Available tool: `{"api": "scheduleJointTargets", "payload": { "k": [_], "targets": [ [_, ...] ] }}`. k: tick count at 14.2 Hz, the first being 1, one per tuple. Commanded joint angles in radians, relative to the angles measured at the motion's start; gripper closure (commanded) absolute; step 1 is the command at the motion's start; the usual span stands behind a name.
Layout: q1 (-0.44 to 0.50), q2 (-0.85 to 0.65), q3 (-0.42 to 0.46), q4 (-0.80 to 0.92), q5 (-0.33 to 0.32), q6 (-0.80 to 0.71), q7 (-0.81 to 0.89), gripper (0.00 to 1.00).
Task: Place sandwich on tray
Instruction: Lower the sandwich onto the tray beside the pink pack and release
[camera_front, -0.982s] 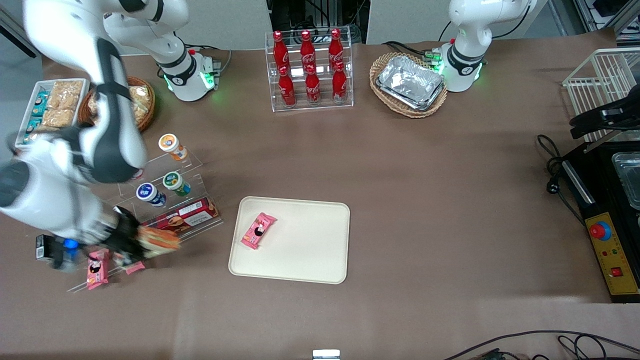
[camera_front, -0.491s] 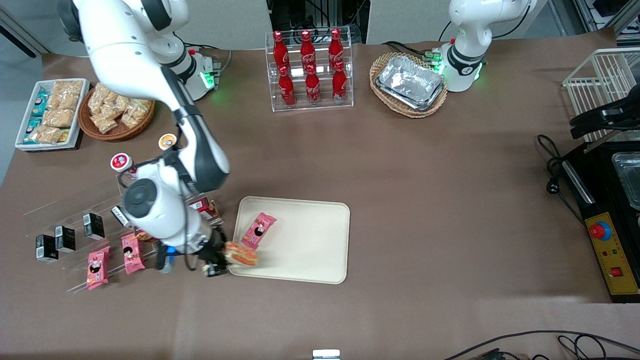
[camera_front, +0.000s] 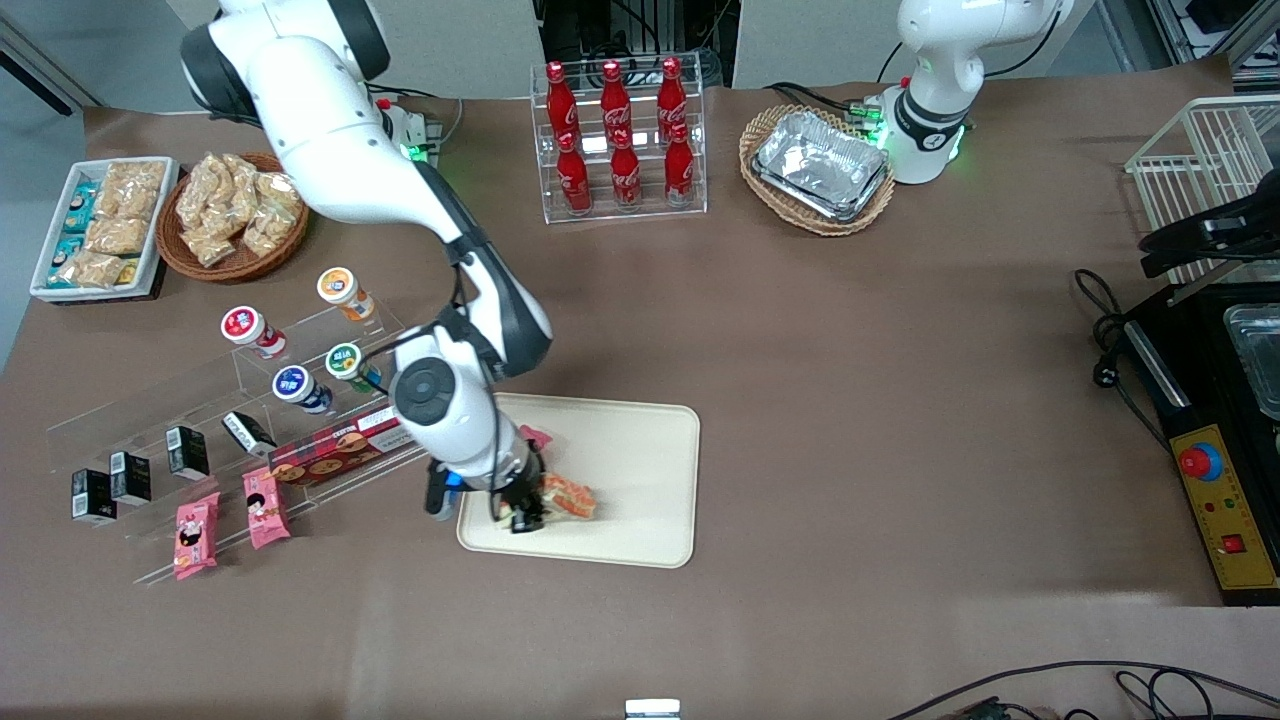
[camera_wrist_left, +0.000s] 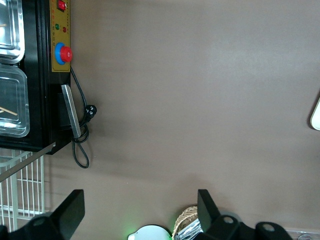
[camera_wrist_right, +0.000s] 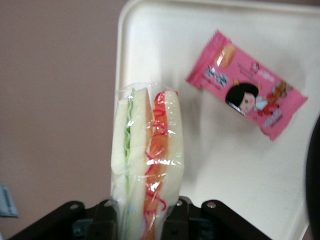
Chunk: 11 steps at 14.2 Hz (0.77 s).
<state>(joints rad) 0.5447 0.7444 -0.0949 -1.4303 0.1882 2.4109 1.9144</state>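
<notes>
My right gripper (camera_front: 533, 508) is shut on the clear-wrapped sandwich (camera_front: 568, 497) and holds it over the cream tray (camera_front: 640, 480), at the tray's end toward the working arm and near its edge closest to the front camera. In the right wrist view the sandwich (camera_wrist_right: 147, 150), white bread with green and orange-red filling, stands out from between my two black fingers (camera_wrist_right: 105, 217). The tray (camera_wrist_right: 235, 170) lies below it. A pink snack packet (camera_wrist_right: 246, 91) with a face lies on the tray, farther from the front camera; in the front view it (camera_front: 538, 437) is mostly hidden by my arm.
A clear stepped rack (camera_front: 220, 440) with small cups, black boxes, a red box and pink packets stands beside the tray toward the working arm's end. A cola bottle rack (camera_front: 620, 140), a basket of foil trays (camera_front: 818, 165) and snack baskets (camera_front: 232, 215) stand farther from the camera.
My right gripper has carried the sandwich from the rack's front, across the table, to over the tray. The arm has swung with it, uncovering the rack.
</notes>
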Motion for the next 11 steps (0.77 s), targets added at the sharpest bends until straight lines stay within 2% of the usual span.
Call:
{"api": "scheduleJointTargets", "payload": {
  "k": [1, 5, 6, 7, 9, 10, 11],
  "targets": [
    [0.047, 0.076, -0.003, 0.047, 0.010, 0.068, 0.043, 0.96],
    [0.063, 0.098, -0.002, 0.041, 0.004, 0.071, 0.026, 0.96],
    [0.063, 0.104, -0.003, 0.041, 0.000, 0.071, 0.025, 0.89],
    [0.061, 0.104, -0.005, 0.037, -0.003, 0.071, 0.023, 0.59],
    [0.054, 0.108, -0.005, 0.037, -0.015, 0.071, 0.015, 0.38],
    [0.052, 0.108, -0.006, 0.037, -0.015, 0.071, 0.009, 0.00],
    [0.052, 0.107, -0.006, 0.037, -0.015, 0.071, 0.005, 0.00]
  ]
}}
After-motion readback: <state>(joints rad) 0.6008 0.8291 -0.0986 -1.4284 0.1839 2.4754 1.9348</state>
